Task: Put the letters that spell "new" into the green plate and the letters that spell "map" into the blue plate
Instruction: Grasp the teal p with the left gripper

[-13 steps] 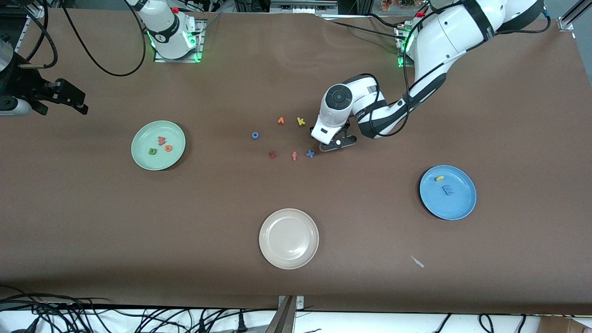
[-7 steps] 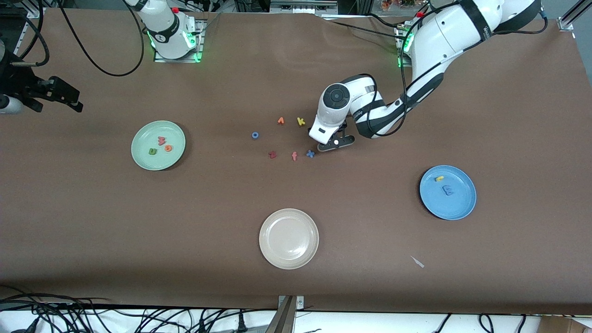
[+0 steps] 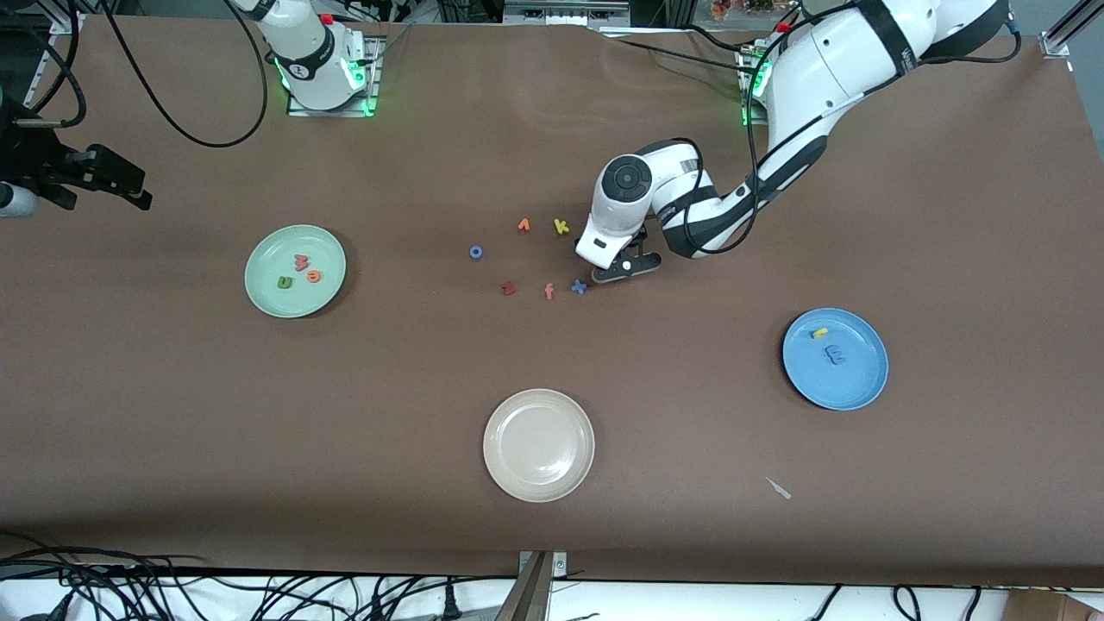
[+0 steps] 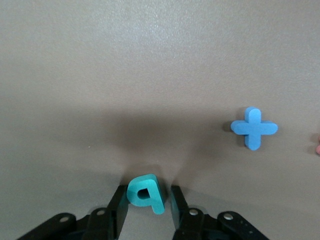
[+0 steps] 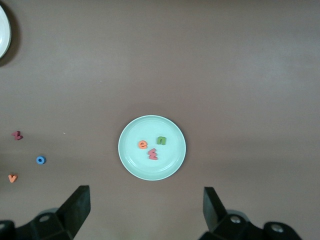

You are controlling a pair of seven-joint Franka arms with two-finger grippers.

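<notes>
My left gripper (image 3: 623,267) is down on the table beside the blue x. In the left wrist view it (image 4: 146,201) is closing on the teal a (image 4: 146,192), which lies flat between the fingers. The front view hides this letter under the hand. The blue plate (image 3: 865,388) holds the yellow p (image 3: 819,332) and the blue m (image 3: 835,354). On the green plate (image 3: 259,293) lie the salmon w (image 3: 301,261), orange e (image 3: 313,277) and green n (image 3: 284,281). My right gripper (image 3: 129,185) waits open, high over the right arm's end of the table, with nothing in it (image 5: 147,202).
Loose letters lie by the left gripper: blue x (image 3: 579,286), salmon f (image 3: 548,291), dark red z (image 3: 508,288), blue o (image 3: 475,252), an orange letter (image 3: 523,225) and yellow k (image 3: 561,226). A beige plate (image 3: 496,470) sits nearer the camera. A pale scrap (image 3: 779,488) lies beside it.
The left gripper's fingers have closed in from wide apart toward the teal letter, and the hand shifted slightly toward the blue x. The right arm drifted a little toward the table's end.
</notes>
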